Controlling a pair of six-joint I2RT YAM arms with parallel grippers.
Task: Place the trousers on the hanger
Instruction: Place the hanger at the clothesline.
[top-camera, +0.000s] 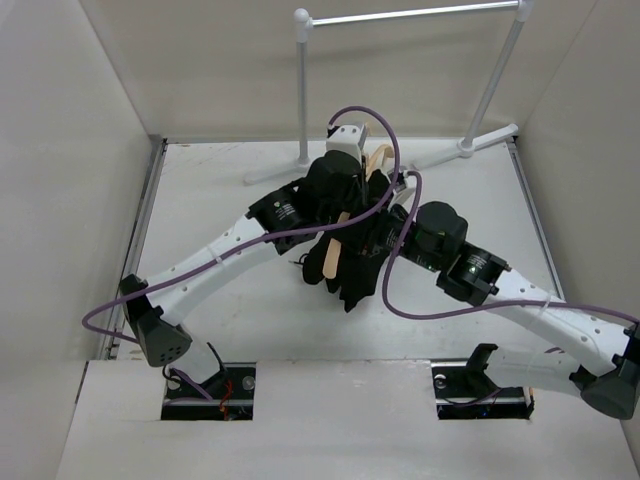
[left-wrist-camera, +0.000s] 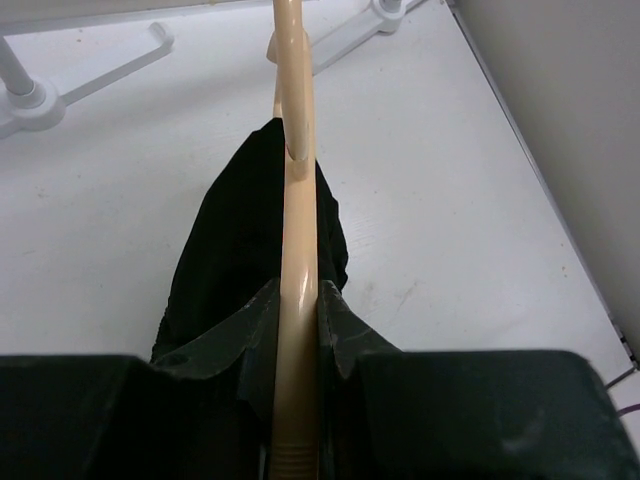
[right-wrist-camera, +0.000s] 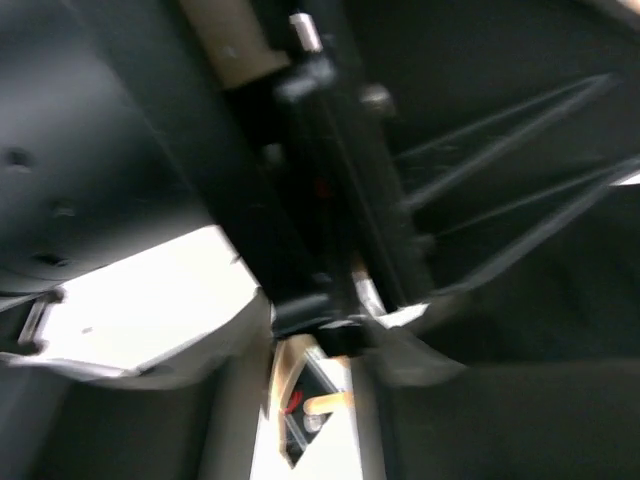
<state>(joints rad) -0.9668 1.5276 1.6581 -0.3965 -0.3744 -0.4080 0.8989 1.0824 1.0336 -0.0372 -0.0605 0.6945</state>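
Observation:
The tan hanger (top-camera: 333, 255) is held up over the middle of the table, and the black trousers (top-camera: 362, 272) hang over it in a bunch. My left gripper (top-camera: 345, 215) is shut on one hanger arm. In the left wrist view the hanger (left-wrist-camera: 297, 200) runs straight out between the fingers of that gripper (left-wrist-camera: 297, 300), with the trousers (left-wrist-camera: 235, 250) draped across it just beyond. My right gripper (top-camera: 395, 225) is pressed in against the bundle from the right. The right wrist view is blurred and dark. There, a gap shows between the fingers of the right gripper (right-wrist-camera: 315, 385), and a strip of the hanger (right-wrist-camera: 230, 45) shows at the top.
The white rail stand (top-camera: 410, 15) stands at the back of the table, its feet (left-wrist-camera: 90, 70) spread on the tabletop. White walls close in both sides. Purple cables loop over both arms. Two cutouts sit in the near ledge by the arm bases.

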